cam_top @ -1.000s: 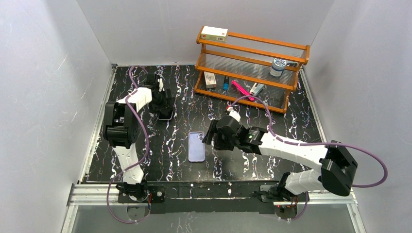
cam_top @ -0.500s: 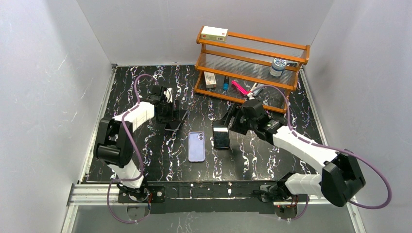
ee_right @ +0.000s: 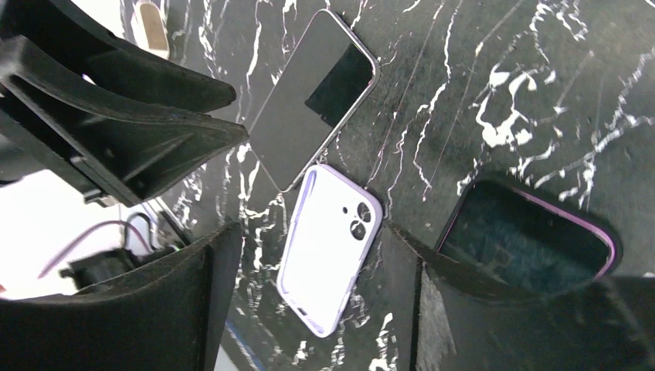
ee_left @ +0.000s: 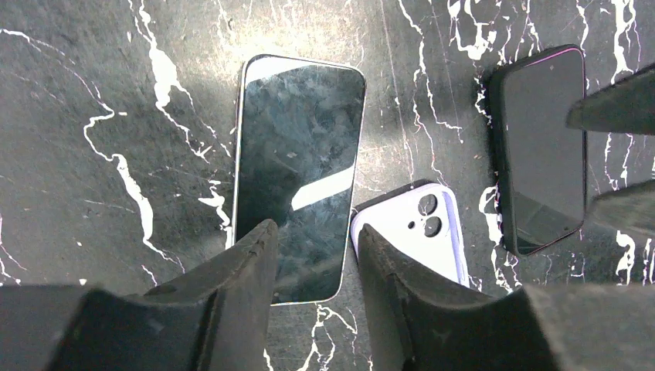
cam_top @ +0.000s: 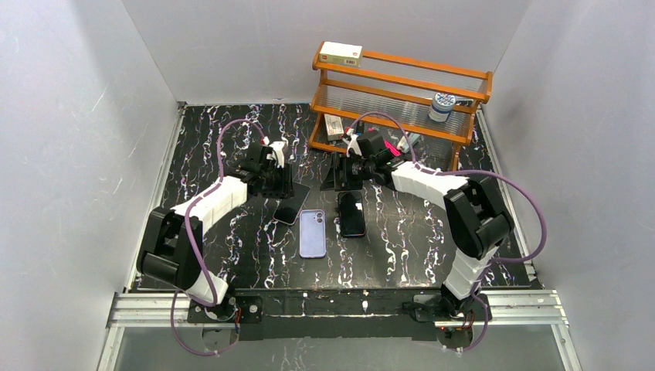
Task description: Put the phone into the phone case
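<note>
Both jaws apart, empty | left phone [cam_top: 287, 211] newly slid beside phone case [cam_top: 312, 233] | right phone [cam_top: 352, 214] released

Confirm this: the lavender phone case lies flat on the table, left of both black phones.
Wrong: the phone case lies flat on the table between them, left phone one side, right phone the other; see the top external view.

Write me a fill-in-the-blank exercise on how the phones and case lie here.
The phone case lies ____ the left phone and the right phone. Both phones lie screen side ____. The left end effector and right end effector both grip ____. The orange rack stands at the table's far ____ corner.
Missing: between; up; nothing; right.
</note>
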Robot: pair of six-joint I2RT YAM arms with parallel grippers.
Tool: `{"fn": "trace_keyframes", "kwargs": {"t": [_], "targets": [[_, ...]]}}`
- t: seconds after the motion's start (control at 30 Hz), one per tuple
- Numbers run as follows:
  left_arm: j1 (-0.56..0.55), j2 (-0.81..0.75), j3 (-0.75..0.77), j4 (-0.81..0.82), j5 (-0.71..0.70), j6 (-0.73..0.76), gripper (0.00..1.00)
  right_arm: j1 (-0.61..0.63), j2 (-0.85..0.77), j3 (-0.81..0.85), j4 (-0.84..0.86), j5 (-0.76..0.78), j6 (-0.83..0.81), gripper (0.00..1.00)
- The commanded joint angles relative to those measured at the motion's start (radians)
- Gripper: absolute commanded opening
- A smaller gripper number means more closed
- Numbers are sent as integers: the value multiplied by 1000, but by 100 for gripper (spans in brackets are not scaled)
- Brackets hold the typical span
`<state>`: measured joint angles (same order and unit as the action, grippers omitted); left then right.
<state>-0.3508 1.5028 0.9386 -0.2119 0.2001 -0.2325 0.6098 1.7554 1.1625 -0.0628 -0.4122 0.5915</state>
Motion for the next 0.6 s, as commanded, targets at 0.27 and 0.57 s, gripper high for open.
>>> {"fn": "trace_keyframes", "kwargs": {"t": [0.27, 0.57], "targets": [[-2, 23, 46, -97, -55, 20, 94, -1, 56, 132, -35, 101, -98, 70], [-58, 184, 180, -203, -167, 83, 98, -3, -139, -43, 24, 181, 20, 74]]}}
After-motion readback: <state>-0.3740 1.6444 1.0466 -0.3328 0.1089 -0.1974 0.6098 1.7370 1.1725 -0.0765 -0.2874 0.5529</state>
